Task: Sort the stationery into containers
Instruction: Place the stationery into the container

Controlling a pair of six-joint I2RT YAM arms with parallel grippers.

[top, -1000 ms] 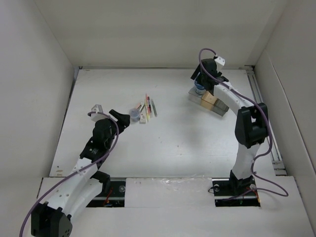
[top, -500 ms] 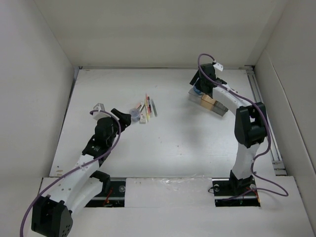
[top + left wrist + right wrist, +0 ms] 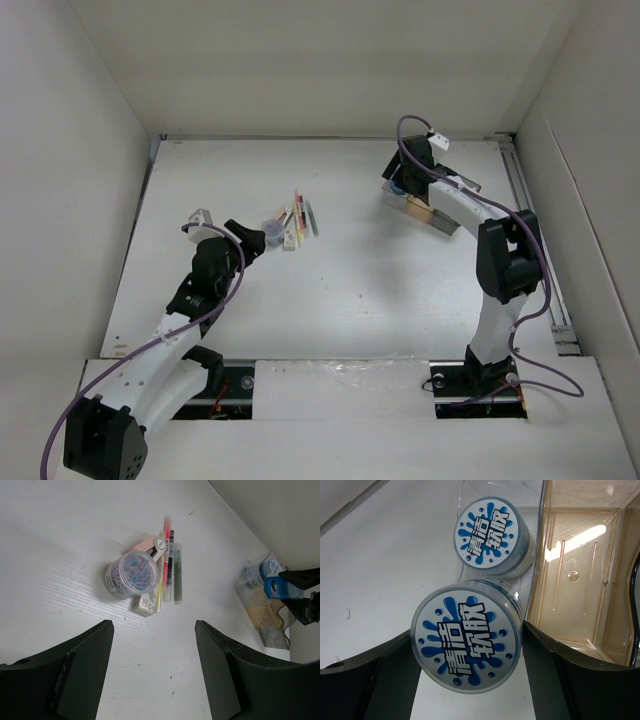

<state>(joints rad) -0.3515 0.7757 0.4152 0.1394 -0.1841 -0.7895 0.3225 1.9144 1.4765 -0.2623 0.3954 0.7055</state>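
Note:
My right gripper (image 3: 467,630) is shut on a round tub with a blue splash pattern (image 3: 467,642) on its lid. It holds the tub just beside the tray's pale clear compartment (image 3: 540,510), where a second, like tub stands. The tan compartment (image 3: 580,580) adjoins it and holds nothing. In the top view the right gripper (image 3: 406,180) is at the tray's (image 3: 432,214) left end. My left gripper (image 3: 154,623) is open and empty, short of a pile with a jar of clips (image 3: 131,574), a red-pink stick (image 3: 166,532), a yellow stick (image 3: 159,587) and a grey stick (image 3: 178,577).
The pile (image 3: 292,222) lies at mid-table, left of centre, with a black pen (image 3: 170,550), a pink item (image 3: 145,545) and a small pale block (image 3: 145,604). White walls enclose the table; a rail (image 3: 535,230) runs along its right edge.
My right gripper has moved a little nearer with the tub, down to the tray's left end. The left gripper has shifted only slightly and stays open.

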